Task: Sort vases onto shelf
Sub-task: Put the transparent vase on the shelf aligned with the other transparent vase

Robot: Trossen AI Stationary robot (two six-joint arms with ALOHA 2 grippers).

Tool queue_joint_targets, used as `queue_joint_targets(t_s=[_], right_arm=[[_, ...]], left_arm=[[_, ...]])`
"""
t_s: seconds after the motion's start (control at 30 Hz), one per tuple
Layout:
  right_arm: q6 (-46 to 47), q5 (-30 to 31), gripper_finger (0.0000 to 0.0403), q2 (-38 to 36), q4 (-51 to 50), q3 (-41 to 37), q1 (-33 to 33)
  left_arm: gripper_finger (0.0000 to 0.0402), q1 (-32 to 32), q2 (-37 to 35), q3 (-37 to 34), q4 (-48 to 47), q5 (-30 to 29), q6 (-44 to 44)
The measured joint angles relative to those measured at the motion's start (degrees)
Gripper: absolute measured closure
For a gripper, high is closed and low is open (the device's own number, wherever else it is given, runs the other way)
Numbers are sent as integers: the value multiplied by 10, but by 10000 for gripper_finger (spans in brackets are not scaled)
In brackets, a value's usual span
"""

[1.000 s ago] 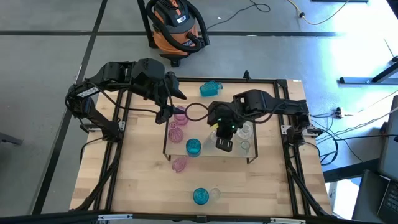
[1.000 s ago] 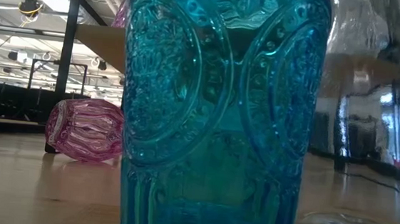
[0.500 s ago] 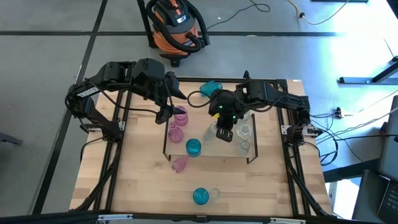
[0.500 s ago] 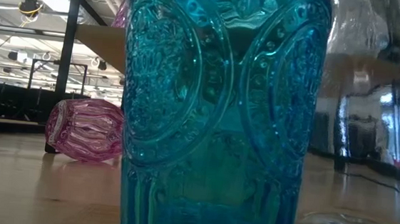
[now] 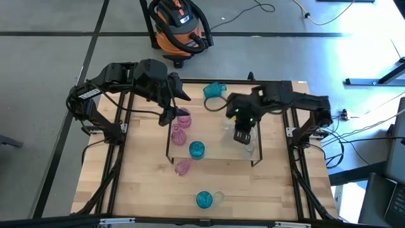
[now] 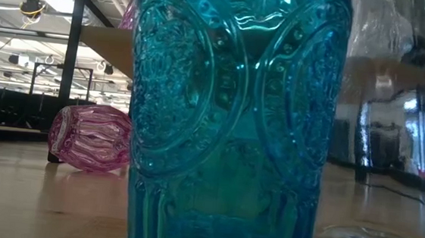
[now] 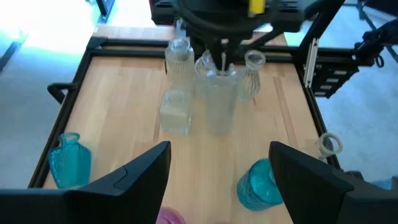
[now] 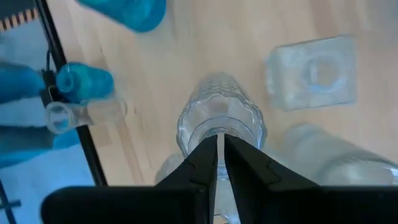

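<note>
Item: clear vase (image 8: 219,118), upright on the shelf (image 5: 215,152) among other clear pieces. Right gripper (image 8: 220,163) directly above it, fingers pinching its rim wall. Glass: rigid, slick, breakable (probably light); neck offers best hold. Left gripper (image 7: 219,167) spread, idle over shelf's end.

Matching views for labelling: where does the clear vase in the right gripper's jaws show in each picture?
Left wrist: clear vase straight ahead, under the right gripper.
Right wrist: mid-picture, jaws on its rim.
High: mostly hidden beneath that gripper.
Low: not visible.
Landmark: square clear vase beside it, in both wrist views.
</note>
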Motion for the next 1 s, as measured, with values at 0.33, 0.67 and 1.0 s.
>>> queue_joint_targets(t_s=[0.33, 0.67, 1.0], right_arm=[[-12, 1, 354, -10, 4, 0, -18], [-19, 0, 354, -10, 6, -22, -17], [-21, -6, 354, -12, 4, -30, -17]], left_arm=[[136, 0, 0, 0, 41, 0, 0], [136, 0, 0, 0, 40, 0, 0], [136, 0, 0, 0, 39, 0, 3]])
